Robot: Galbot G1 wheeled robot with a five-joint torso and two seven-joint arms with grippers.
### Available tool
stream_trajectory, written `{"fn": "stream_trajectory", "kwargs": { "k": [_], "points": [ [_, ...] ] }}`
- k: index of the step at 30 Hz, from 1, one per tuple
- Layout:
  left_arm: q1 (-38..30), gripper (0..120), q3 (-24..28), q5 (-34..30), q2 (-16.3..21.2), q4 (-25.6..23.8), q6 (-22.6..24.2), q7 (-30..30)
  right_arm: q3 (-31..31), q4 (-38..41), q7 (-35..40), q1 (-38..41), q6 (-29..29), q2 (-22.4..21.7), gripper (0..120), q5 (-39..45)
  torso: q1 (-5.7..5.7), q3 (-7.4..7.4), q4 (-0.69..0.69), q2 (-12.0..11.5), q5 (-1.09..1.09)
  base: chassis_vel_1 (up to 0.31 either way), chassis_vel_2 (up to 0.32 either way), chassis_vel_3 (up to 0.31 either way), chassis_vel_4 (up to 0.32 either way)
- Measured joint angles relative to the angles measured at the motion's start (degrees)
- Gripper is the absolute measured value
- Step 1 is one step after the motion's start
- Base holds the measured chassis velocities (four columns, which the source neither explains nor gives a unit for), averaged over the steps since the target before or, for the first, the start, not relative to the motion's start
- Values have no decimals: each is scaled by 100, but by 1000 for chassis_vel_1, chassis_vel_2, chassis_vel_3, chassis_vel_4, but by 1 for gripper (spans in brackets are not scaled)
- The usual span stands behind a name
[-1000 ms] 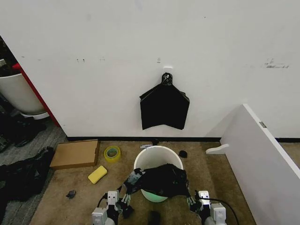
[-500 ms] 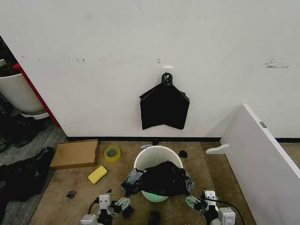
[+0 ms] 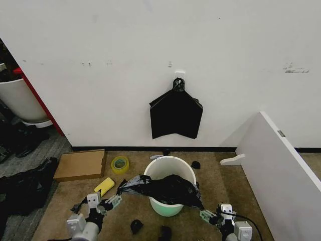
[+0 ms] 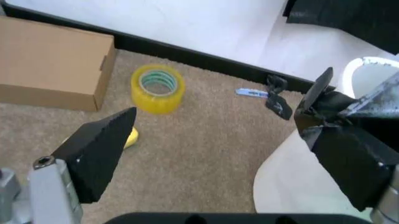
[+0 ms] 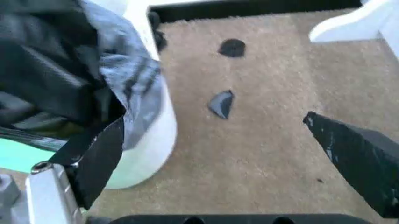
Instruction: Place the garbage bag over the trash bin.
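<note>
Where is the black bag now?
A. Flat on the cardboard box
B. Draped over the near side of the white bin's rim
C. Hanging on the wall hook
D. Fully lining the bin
B: the bag lies across the near rim of the bin, whose far rim is bare.

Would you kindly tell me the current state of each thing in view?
Thin glossy black plastic garbage bag: draped over the near rim, stretched sideways.
Round white plastic trash bin: upright, far rim bare.
Left claw: open, at the bag's edge.
Right claw: open, at the bag's edge.
Flat brown cardboard box: closed.
Yellow tape roll: lying flat.
</note>
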Motion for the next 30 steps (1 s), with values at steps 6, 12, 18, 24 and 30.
{"fn": "stream_trajectory", "kwargs": {
  "k": [6,12,18,24,30],
  "points": [
    [-65,100,270,176,-119,80,30,30,-44,66,-835,-187,852,-41,100,-159,0,0,0,0,1,0,0,0,0],
    [-17,100,256,216,-155,140,27,25,-55,38,-1008,-201,1236,-39,100,-178,0,0,0,0,1,0,0,0,0],
    [249,100,188,339,-116,-16,-76,111,17,-26,-1472,-344,1816,-96,100,-117,0,0,1,0,1,0,0,0,0],
    [507,100,115,341,-96,-502,-305,283,-27,24,-1608,-313,2064,-41,100,22,-1,0,0,0,1,0,0,0,0],
    [716,100,13,-6,-157,-923,-617,458,-26,297,-1505,-261,1873,-42,100,242,0,0,-1,0,1,0,0,0,0]
  ]
}}
